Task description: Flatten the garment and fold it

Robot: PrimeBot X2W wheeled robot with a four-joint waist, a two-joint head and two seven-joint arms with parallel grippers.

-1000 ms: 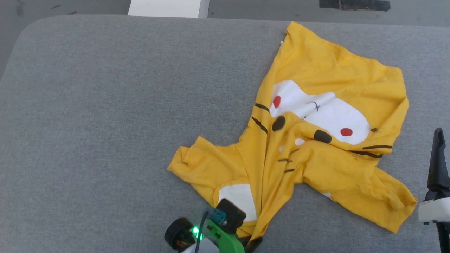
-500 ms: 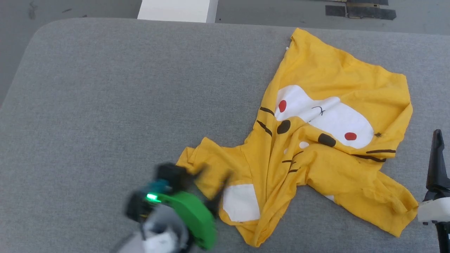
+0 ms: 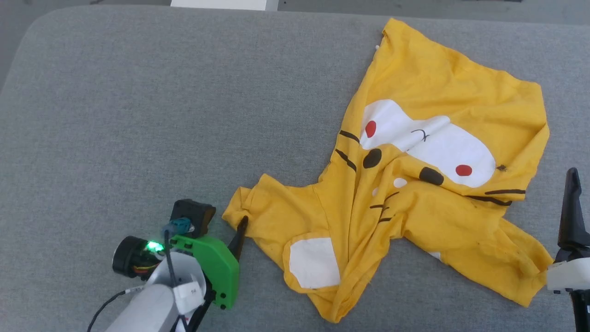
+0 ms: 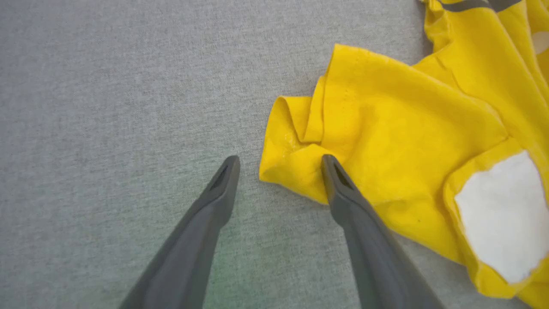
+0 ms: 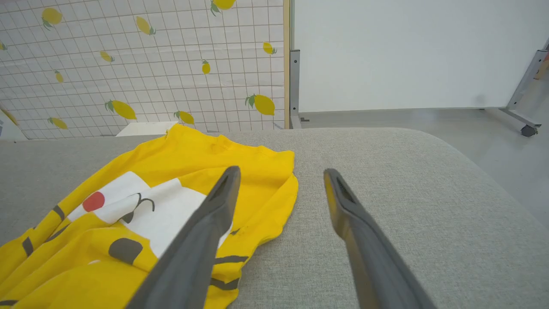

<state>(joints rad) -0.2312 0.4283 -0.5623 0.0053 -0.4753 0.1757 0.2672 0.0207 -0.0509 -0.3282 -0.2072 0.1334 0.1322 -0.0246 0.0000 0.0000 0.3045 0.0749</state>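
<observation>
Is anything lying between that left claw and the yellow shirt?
Nothing. In the left wrist view a sleeve corner of the garment shows between the tips of the open left gripper, over bare grey padding.

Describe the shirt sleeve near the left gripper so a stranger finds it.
On the grey table lies a crumpled yellow T-shirt. The sleeve sticks out toward the left gripper. It stands apart by its curled cuff and the square white patch beside it.
</observation>
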